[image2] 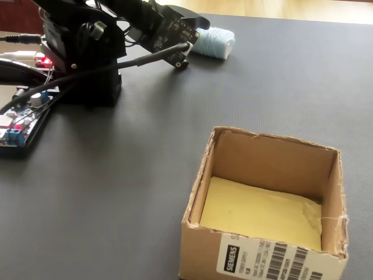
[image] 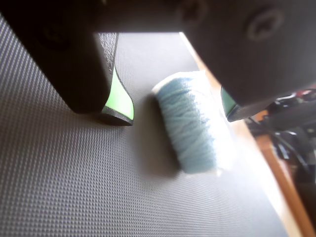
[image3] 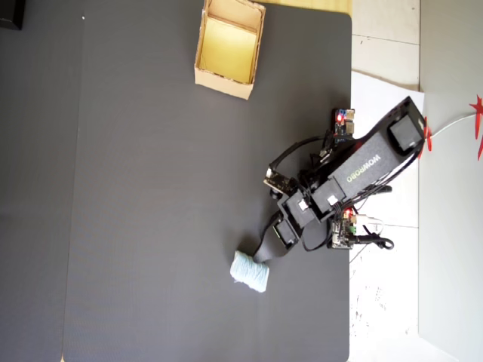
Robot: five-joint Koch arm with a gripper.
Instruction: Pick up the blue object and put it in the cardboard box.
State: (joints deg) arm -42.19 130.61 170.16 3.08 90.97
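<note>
Wrist view shows the blue object lying on the dark mat between the green-edged tips of the gripper, whose jaws stand apart, neither touching the lump. Overhead, the blue object sits just beside the gripper, near the mat's edge. Well apart from both stands the cardboard box, holding nothing but its yellowish lining.

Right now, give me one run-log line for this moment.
stage: approach | gripper: open, astride lump | fingers: apart, low over mat | lump: on mat, not gripped | box: empty, far from lump
</note>
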